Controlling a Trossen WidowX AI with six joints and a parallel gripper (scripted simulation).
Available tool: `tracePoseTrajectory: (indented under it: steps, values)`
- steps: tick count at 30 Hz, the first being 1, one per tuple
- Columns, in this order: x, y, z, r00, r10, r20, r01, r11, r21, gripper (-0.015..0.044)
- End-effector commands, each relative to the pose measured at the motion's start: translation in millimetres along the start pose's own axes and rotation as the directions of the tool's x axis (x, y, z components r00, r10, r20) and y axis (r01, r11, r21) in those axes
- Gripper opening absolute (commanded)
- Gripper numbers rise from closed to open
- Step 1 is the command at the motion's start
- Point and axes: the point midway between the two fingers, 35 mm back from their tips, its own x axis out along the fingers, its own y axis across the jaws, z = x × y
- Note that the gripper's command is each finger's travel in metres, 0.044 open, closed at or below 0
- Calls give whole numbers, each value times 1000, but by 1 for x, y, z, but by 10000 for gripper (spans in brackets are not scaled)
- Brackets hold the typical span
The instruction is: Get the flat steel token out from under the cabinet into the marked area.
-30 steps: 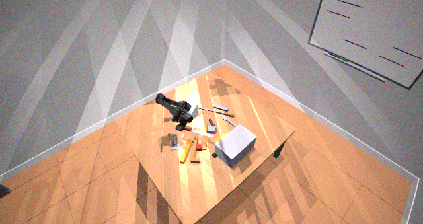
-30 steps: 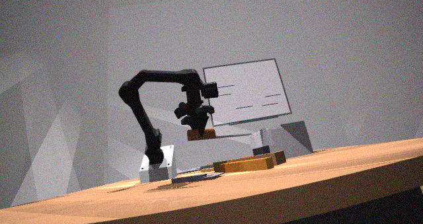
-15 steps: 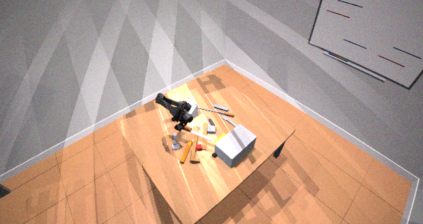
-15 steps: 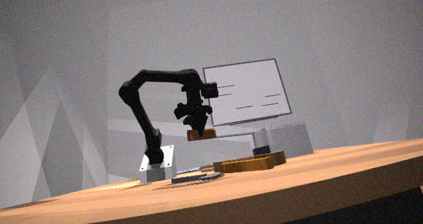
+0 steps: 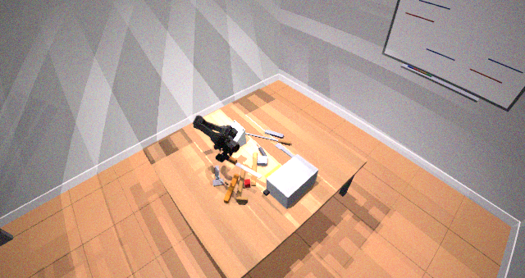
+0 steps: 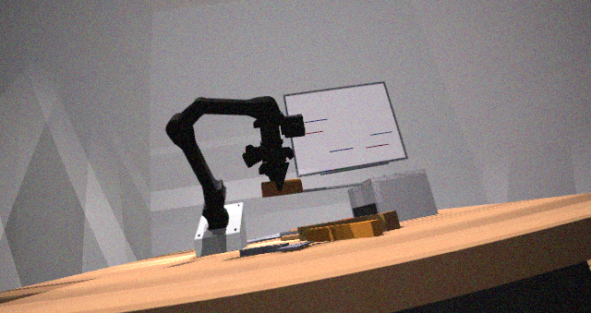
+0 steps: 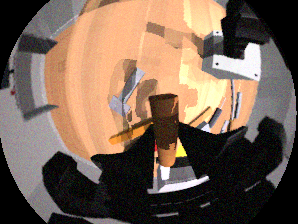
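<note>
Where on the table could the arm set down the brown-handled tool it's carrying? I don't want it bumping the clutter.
The gripper holds the brown-handled tool aloft. Bare wood lies along the table's near edge, beyond the orange bars, and behind the cabinet. Crowded: the strip between the robot base and cabinet.

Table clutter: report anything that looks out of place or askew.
The sticks and tools beside the cabinet lie jumbled, crossing at odd angles. The gripper holds a long-bladed tool by its brown wooden handle in the air, jaws shut on it. Nothing looks spilled or broken.
</note>
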Motion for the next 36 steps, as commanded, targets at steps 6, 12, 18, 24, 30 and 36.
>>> tracePoseTrajectory:
  steps: [6, 12, 18, 24, 30, 36]
  values:
    - [-2, 0, 0, 1000, -4, -11, 4, 1000, 23, 0]
    - [-2, 0, 0, 1000, -4, -11, 3, 1000, -25, 0]
    - [-2, 0, 0, 1000, -4, -11, 3, 997, -73, 0]
    - [-2, 0, 0, 1000, -4, -11, 2, 993, -120, 0]
    - [-2, 0, 0, 1000, -4, -11, 2, 986, -168, 0]
    - [-2, 0, 0, 1000, -4, -11, 1, 977, -215, 0]
